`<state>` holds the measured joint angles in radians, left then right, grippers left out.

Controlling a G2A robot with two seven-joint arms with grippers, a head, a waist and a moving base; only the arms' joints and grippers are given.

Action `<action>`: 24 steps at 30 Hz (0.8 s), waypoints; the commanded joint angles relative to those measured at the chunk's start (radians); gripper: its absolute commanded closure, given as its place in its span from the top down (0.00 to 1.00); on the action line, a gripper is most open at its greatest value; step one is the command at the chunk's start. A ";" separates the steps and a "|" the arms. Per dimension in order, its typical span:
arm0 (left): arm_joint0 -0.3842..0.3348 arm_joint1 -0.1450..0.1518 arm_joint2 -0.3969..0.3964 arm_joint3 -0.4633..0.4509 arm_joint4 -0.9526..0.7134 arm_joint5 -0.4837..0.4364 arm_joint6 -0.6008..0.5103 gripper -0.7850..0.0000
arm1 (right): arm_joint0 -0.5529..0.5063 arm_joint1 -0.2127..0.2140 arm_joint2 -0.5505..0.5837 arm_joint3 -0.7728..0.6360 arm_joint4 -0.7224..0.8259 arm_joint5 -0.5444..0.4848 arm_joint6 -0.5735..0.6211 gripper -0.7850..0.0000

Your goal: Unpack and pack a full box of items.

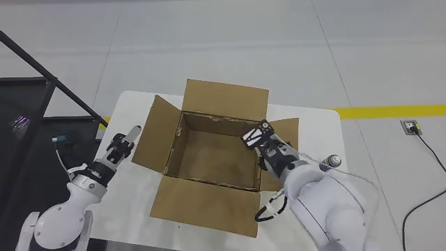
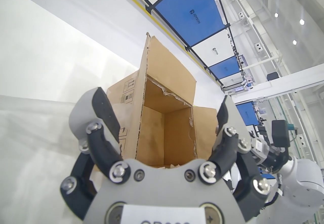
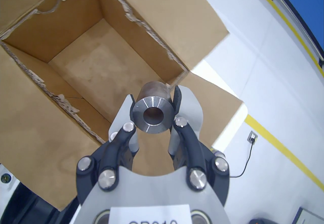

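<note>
From the top view, 1 cardboard box (image 1: 224, 99) sits on the white table (image 1: 315, 117) with all 4 flaps folded out, and its floor is bare brown cardboard. The right gripper (image 1: 259, 138) hangs over the box's right rim, clamped on 1 dark metal cylinder (image 1: 255, 135). The left gripper (image 1: 124, 141) is off beyond the left flap, apart from the box. 1 small can (image 1: 334, 160) stands on the table to the right of the right arm. Over to the left wrist view: the left gripper (image 2: 164, 113) has its fingers (image 2: 103, 108) spread wide with nothing between them, and the box (image 2: 167, 75) stands beyond that gap. The right gripper (image 2: 274, 145) is farther off, beside the box. Now the right wrist view: the right gripper (image 3: 154, 104) has its pads pressed on both sides of the cylinder (image 3: 153, 114). The cylinder's bored end faces the camera, so its long axis runs away along the fingers toward the open box (image 3: 27, 35), above the near rim. The box floor again is plain cardboard.
</note>
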<state>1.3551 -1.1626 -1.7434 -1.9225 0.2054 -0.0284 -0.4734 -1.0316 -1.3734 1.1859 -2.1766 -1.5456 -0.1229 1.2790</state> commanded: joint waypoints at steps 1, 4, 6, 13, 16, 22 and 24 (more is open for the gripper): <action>0.000 0.001 -0.001 -0.001 -0.003 0.000 0.003 1.00 | -0.099 0.010 0.108 -0.062 -0.009 0.018 -0.012 0.00; -0.004 0.002 0.003 0.006 -0.002 -0.001 0.003 1.00 | -0.216 0.018 0.242 -0.088 0.027 0.054 -0.064 0.00; -0.009 0.003 0.005 0.013 -0.002 0.001 0.005 1.00 | -0.284 0.023 0.324 -0.066 0.086 0.050 -0.120 0.00; -0.028 0.005 0.006 0.028 -0.008 0.006 0.010 1.00 | -0.375 0.033 0.446 0.097 0.244 -0.021 -0.212 0.00; -0.029 0.006 0.007 0.030 -0.012 0.006 0.013 1.00 | -0.365 0.036 0.452 0.188 0.272 -0.041 -0.220 0.00; -0.030 0.009 0.004 0.032 -0.016 0.006 0.014 1.00 | -0.310 0.042 0.443 0.360 0.276 -0.038 -0.226 0.00; -0.030 0.010 -0.001 0.028 -0.017 0.006 0.011 1.00 | -0.290 0.044 0.437 0.401 0.275 -0.041 -0.227 0.00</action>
<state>1.3254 -1.1532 -1.7415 -1.8920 0.1886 -0.0221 -0.4605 -1.3322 -1.3305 1.6251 -1.8007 -1.2708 -0.1622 1.0523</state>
